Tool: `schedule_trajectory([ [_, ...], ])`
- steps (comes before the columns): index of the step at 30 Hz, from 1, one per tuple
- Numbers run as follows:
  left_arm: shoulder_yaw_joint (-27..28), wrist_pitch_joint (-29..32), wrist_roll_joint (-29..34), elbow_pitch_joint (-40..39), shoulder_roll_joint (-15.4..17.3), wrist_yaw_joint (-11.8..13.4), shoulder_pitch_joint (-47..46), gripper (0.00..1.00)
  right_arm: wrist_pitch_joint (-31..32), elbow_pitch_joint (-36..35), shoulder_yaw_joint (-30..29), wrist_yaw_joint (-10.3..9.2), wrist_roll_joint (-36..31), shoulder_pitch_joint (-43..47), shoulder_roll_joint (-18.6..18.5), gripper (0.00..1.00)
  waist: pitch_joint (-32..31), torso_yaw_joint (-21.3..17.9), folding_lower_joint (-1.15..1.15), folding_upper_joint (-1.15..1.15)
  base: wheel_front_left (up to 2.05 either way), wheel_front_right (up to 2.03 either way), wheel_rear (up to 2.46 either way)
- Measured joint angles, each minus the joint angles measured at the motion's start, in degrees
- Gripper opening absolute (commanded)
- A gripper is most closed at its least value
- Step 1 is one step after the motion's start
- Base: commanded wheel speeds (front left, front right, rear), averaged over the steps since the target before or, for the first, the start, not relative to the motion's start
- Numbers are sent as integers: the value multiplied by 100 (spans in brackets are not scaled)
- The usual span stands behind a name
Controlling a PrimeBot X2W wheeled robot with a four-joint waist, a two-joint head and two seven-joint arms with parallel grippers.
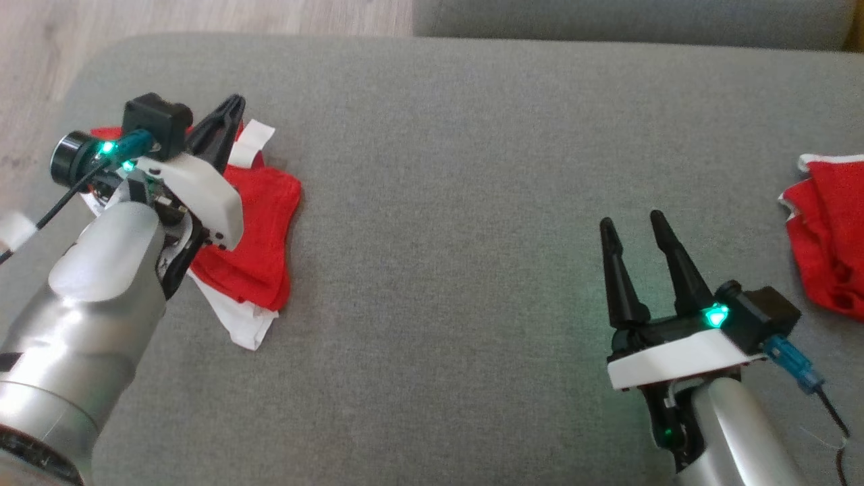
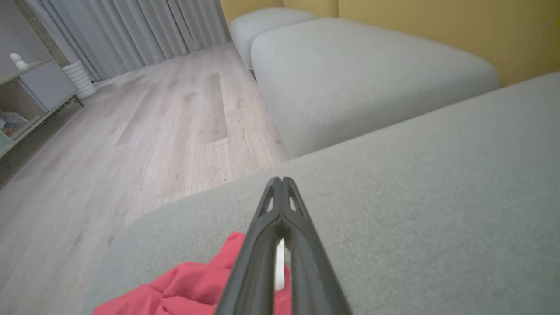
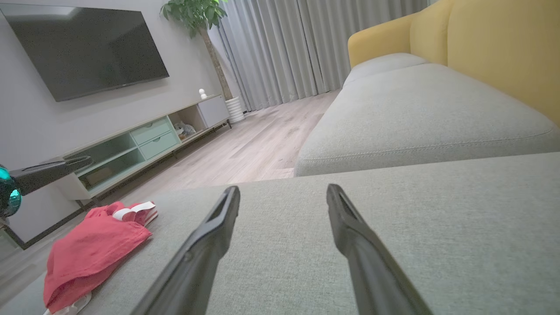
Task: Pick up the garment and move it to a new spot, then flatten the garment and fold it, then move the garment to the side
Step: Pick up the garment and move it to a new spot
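L gripper clenched, empty, arm angled over garment; R gripper spread wide, low over couch

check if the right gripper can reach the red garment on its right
Probably yes: the right gripper is open, and just bare sofa cushion lies between it and that red garment.

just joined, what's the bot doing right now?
A red-and-white garment that looks crumpled lies at the left end of the grey cushion. The left gripper is above it, fingers shut; the right wrist view shows it clear of the cloth. The right gripper is open over bare cushion, holding nothing. Another red garment lies at the right edge.
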Motion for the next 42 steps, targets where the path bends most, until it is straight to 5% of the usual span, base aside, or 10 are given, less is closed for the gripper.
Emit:
schedule_trajectory([
  [4, 158, -480, -113, -260, -4, 166, 60, 0, 0, -33, -130, 0, 45, 72, -1, 100, -219, 16, 0, 0, 0, 0, 0],
  [14, 624, -917, -378, -1883, 129, 1215, 1929, 0, -1, -112, -283, 0, 45, 448, 2, 100, -768, 299, -1, 0, 0, 0, 0],
  [15, 664, -918, -364, -2087, 163, 1352, 2154, 43, -1, -118, -286, 0, 45, 483, 2, 100, -815, 332, -1, 0, 0, 0, 0],
  [16, 731, -924, -358, -2290, 186, 1493, 2380, 100, -1, -119, -286, 0, 45, 517, 2, 100, -863, 364, -1, 0, 0, 0, 0],
  [21, 1182, -924, -207, -3264, 191, 2120, 3456, 100, -1, -121, -310, 0, 49, 751, 4, 100, -1090, 495, -1, 0, 0, 0, 0],
  [26, 1706, -925, 44, -3872, 78, 2466, 4489, 100, 0, -121, -300, 0, 105, 917, 7, 100, -1230, 591, -1, 0, 0, 0, 0],
  [34, 1979, -925, 397, -4143, -170, 2305, 4966, 100, -1, -126, -264, 0, 144, 961, 9, 100, -1175, 663, 0, 0, 0, 0, 0],
  [42, 1945, -692, 524, -3858, -122, 1847, 4519, 100, -1, -202, -211, 0, 133, 905, 9, 100, -823, 561, 0, 0, 0, 0, 0],
])
